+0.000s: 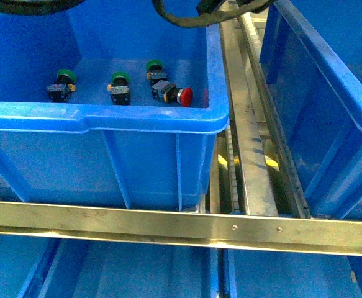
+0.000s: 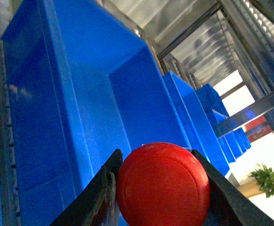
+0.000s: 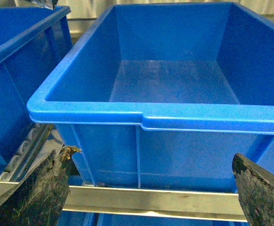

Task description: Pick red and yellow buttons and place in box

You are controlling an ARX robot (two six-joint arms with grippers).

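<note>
Front view, nearest item: a steel rail (image 1: 181, 226) is running across the foreground. Behind it, at the left, a source bin (image 1: 106, 118) of blue plastic is holding four push-buttons in a loose row on its floor. Three are green-capped buttons (image 1: 119, 87), black bodies nearer the camera and caps farther. The fourth is a loose red button (image 1: 173, 94), lying on its side with its cap pointing toward the bin's right wall, just beside the rightmost green one. Further right, a roller track (image 1: 252, 155) is separating this bin from a second blue bin (image 1: 330, 93), whose floor is not in view. Black cables (image 1: 187, 18) are hanging at the top edge. Neither claw is showing here.

Left wrist view: the left gripper (image 2: 156, 152) is clenching a carried red button (image 2: 162, 186). The round cap is filling the gap between the black fingers (image 2: 99, 188) and touching both. Beyond it a deep blue bin (image 2: 80, 94) is lying open, with no contents showing in the visible part.

Right wrist view: the right gripper (image 3: 152, 155) is hanging released, fingers spread wide with nothing between them, facing an empty bin (image 3: 141, 115).

Progress, as a judgement: one red button is being carried and seems not yet dropped. The other red one is waiting among the greens. No yellow button is showing in any view, so whether it is already boxed cannot be told. The task is looking roughly midway at best.
</note>
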